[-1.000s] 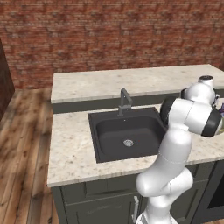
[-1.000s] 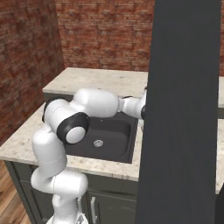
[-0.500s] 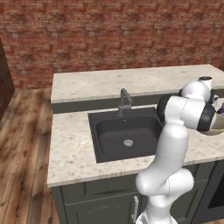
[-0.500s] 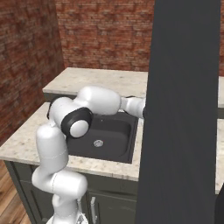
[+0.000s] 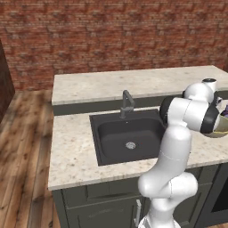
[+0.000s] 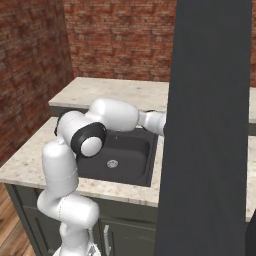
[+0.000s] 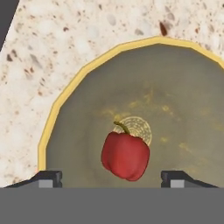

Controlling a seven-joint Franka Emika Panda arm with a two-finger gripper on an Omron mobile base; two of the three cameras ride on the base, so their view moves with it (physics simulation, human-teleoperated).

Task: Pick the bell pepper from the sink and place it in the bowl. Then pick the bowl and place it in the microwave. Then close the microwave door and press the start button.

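Observation:
The red bell pepper (image 7: 125, 155) lies free inside the olive-tan bowl (image 7: 70, 83), just off its centre. The bowl stands on the speckled counter to the right of the sink (image 5: 129, 133), and its rim (image 5: 219, 131) peeks out behind my forearm in the left base view. My gripper (image 7: 111, 178) hangs straight above the bowl and is open. Its two fingertips (image 7: 43, 177) stand wide apart on either side of the pepper, touching nothing. The dark sink basin (image 6: 125, 155) holds just its silver drain (image 5: 130, 145). The microwave is out of view.
A grey faucet (image 5: 126, 103) stands behind the sink. A raised counter ledge (image 5: 133, 84) runs along the brick wall. A tall dark slab (image 6: 210, 125) blocks the right half of the right base view and hides my hand there.
My forearm and elbow have shifted slightly over the counter's right end. The sink and counter look the same.

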